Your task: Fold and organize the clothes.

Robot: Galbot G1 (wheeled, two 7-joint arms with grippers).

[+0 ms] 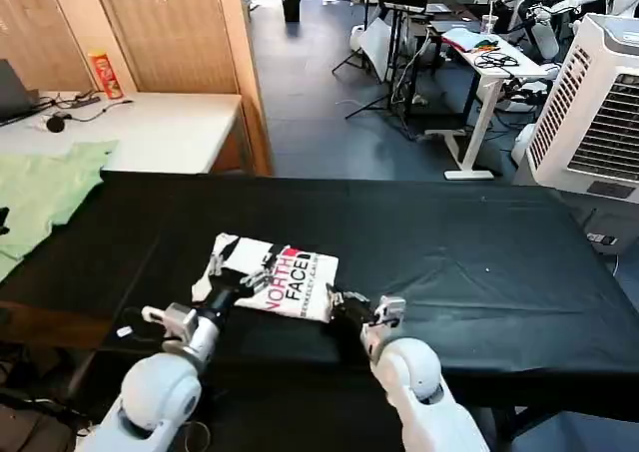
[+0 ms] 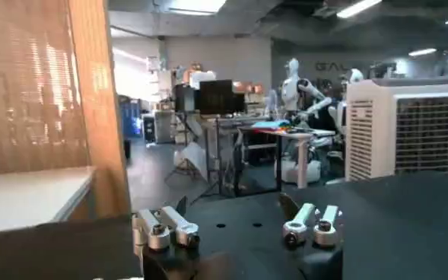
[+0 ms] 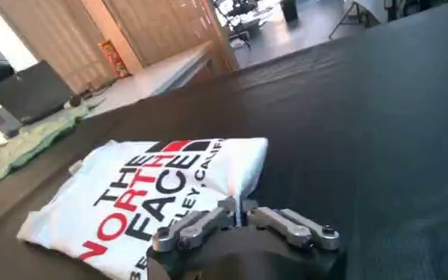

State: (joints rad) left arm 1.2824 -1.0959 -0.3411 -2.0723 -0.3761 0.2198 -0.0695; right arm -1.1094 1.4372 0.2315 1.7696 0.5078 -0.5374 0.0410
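Nearest you, both arms reach forward from the table's near edge. The left gripper sits at the shirt's near-left side, about 8 o'clock of the print; in the head view you cannot tell whether it touches the cloth. Its own wrist view shows the left gripper's fingers spread wide with nothing between them, looking level across the table and not down at the cloth. The right gripper is at the shirt's near-right corner, about 4 o'clock. The right wrist view shows its fingers drawn narrow, tips just at the fabric edge; you cannot tell whether they pinch cloth.

The shirt lies as a compact rectangle, print up, on the black table, towards the near edge and left of centre.

Judgement: folding looks largely complete; the step in hand is a final fold or tidying. Your next move is to drag the shirt to the right with the right gripper alone, the left staying open and clear.

Farther off, a green garment lies at 10 o'clock on the side table, well apart.
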